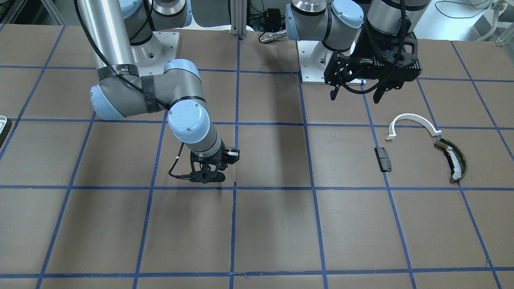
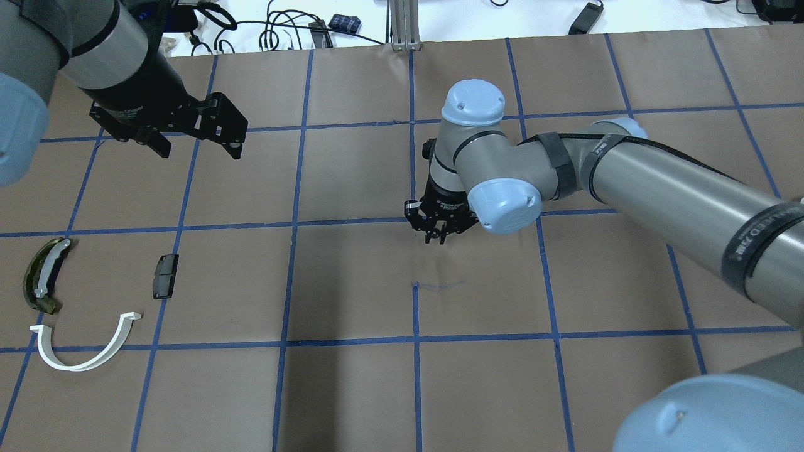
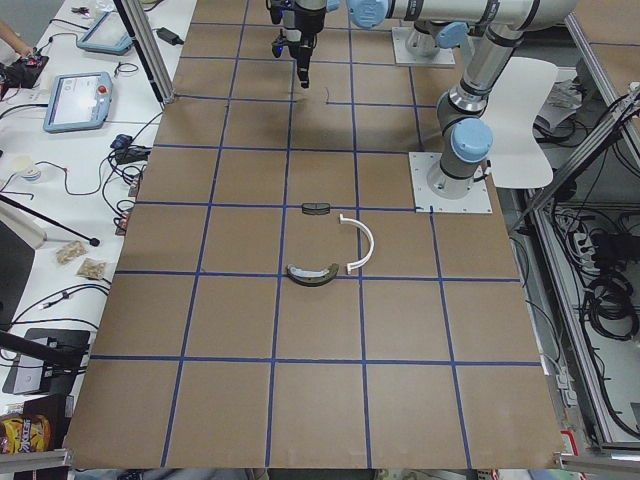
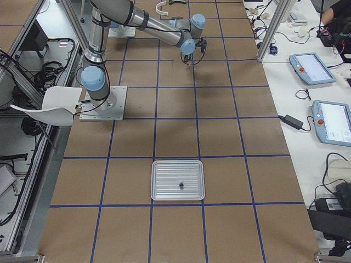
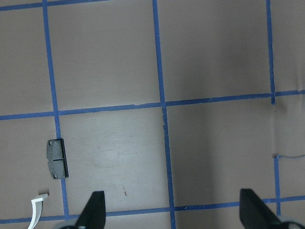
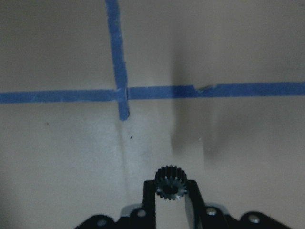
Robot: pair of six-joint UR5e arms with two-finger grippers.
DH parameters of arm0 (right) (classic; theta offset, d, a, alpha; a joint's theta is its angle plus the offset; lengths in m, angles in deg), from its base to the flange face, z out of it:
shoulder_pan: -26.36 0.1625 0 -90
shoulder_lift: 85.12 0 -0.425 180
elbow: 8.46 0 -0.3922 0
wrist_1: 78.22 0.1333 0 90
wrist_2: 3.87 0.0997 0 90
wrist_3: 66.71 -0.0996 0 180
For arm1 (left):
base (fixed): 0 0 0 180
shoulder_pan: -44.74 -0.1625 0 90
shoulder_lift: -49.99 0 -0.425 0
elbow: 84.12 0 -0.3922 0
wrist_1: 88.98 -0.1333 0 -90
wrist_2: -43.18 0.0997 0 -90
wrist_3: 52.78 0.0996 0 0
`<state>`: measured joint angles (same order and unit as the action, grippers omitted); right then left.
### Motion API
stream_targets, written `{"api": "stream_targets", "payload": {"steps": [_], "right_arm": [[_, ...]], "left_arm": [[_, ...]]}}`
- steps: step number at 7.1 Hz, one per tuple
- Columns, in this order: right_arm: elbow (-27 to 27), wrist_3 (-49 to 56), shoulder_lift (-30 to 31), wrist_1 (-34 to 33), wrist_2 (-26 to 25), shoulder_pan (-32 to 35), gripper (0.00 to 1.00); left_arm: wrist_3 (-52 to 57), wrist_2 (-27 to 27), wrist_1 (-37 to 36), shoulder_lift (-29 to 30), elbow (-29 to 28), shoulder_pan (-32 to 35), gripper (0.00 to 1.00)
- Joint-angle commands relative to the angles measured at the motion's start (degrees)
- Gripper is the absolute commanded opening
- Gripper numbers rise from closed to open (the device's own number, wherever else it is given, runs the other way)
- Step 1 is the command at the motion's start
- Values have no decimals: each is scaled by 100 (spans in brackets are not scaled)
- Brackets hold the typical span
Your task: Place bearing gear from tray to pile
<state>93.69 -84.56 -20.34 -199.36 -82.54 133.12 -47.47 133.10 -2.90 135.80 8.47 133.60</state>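
Note:
My right gripper (image 6: pixel 170 187) is shut on a small black toothed bearing gear (image 6: pixel 170 180) and holds it just above the brown table, near a blue tape crossing (image 2: pixel 436 237). My left gripper (image 2: pixel 195 145) is open and empty, raised above the table behind the pile. The pile lies at the table's left end: a white half-ring arc (image 2: pixel 85 359), an olive curved shoe (image 2: pixel 39 277) and a black pad (image 2: pixel 165 276). The pad also shows in the left wrist view (image 5: pixel 57 159). The tray (image 4: pixel 164 178) lies far off at the right end, a sliver in the front view (image 1: pixel 2 124).
A small dark part (image 4: pixel 181 185) lies on the tray. Blue tape lines grid the table. The two arm bases (image 1: pixel 321 68) stand at the robot's edge. Pendants and cables lie on the side benches (image 4: pixel 315 68).

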Motion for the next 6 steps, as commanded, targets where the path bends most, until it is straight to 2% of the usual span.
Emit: {"api": "stream_targets", "payload": {"steps": [1,2,3,4,5,6], "right_arm": [[95,-69,-105,-295,19,274,0],[121,-34,-132,-296,19,283,43],[121,-17,-124,-304,10,292,70],[86,-8,-97,-305,-34,283,85],[42,45,-2,-278,-182,92,88],[24,367,200,-209,-854,-275,90]], "left_arm": [[109,8,67,-20,13,-70,100],[84,8,67,-12,22,-44,100],[-3,16,67,-3,22,-18,100],[-39,17,-2,102,-39,-26,100],[-292,-1,-20,163,-83,-18,100],[-390,-62,-99,242,-31,-18,100]]}}
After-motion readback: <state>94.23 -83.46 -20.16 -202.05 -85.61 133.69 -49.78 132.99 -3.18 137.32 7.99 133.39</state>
